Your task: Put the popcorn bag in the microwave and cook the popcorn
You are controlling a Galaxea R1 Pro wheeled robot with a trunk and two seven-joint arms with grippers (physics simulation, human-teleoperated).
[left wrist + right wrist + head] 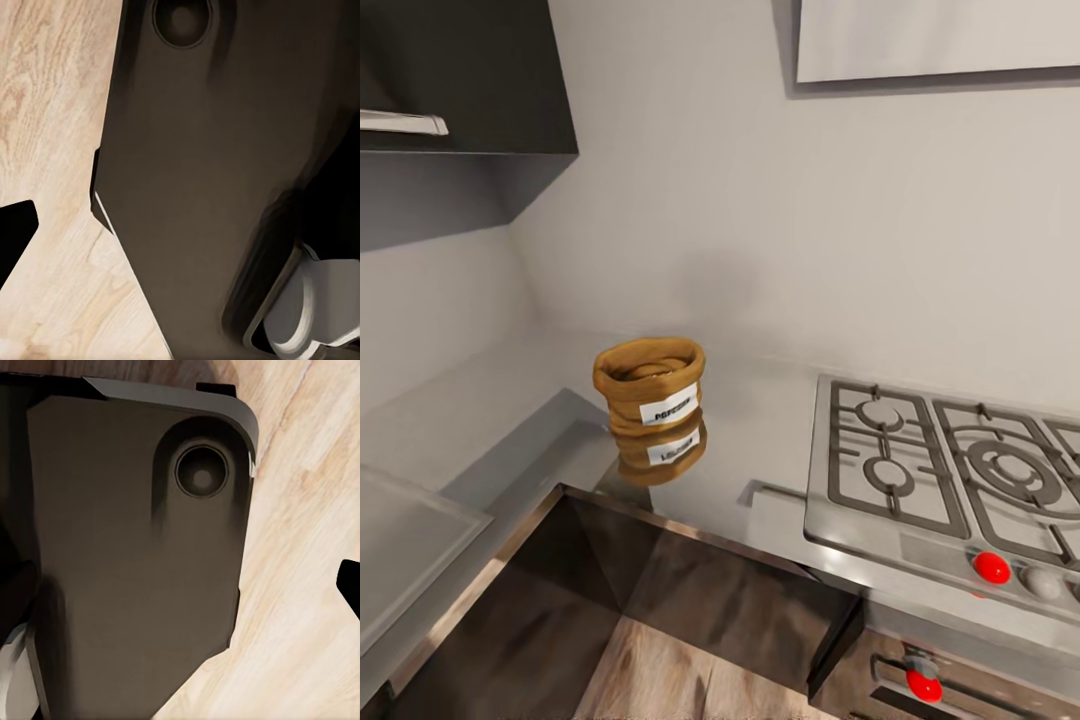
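Note:
The tan popcorn bag (650,385) stands upright on the grey glossy countertop (760,440) near the back corner, its white label (668,407) facing me and its mirror image below it. Its contents are too dark to make out. The microwave is out of view. In the left wrist view one black fingertip (16,240) of my left gripper pokes in at the edge, over wood floor. In the right wrist view a black fingertip (351,585) of the right gripper does the same. Nothing lies between the fingers of either.
A steel gas hob (950,470) with grates and a red knob (991,567) sits right of the bag. A dark wall cabinet (460,70) hangs at upper left. Both wrist views look down on my dark base (195,187) (127,547) and the wood floor (300,585).

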